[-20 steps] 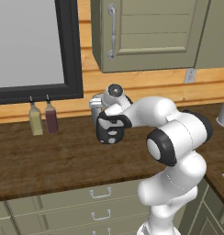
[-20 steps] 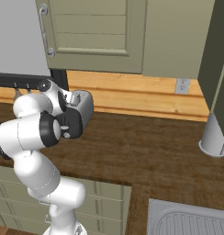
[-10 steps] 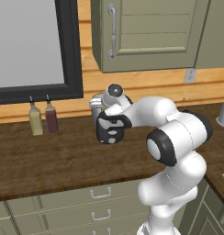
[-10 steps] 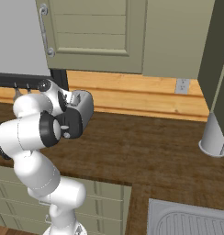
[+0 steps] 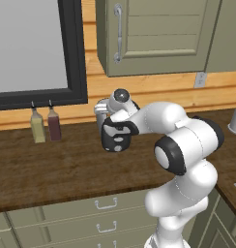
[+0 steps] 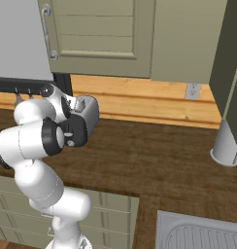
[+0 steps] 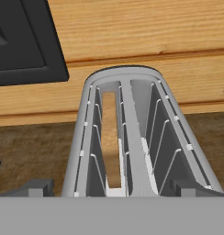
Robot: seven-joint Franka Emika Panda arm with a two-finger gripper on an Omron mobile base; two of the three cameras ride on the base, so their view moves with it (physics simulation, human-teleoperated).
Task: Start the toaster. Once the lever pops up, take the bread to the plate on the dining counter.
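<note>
Here my hand view looks straight down into the toaster [image 7: 132,137], where the bread [image 7: 112,142] stands sunk in the left of 2 slots, a detail my base views miss because the arm covers most of the silver body. The gripper [image 7: 112,193] hangs over the toaster's near end with its jaws spread wide, 1 tip at 7 o'clock and 1 at 5 o'clock, gripping nothing. Toward 9 o'clock in the left base view, 2 slim bottles [image 5: 45,125] stand close together on the dark counter [image 5: 52,169].
</note>
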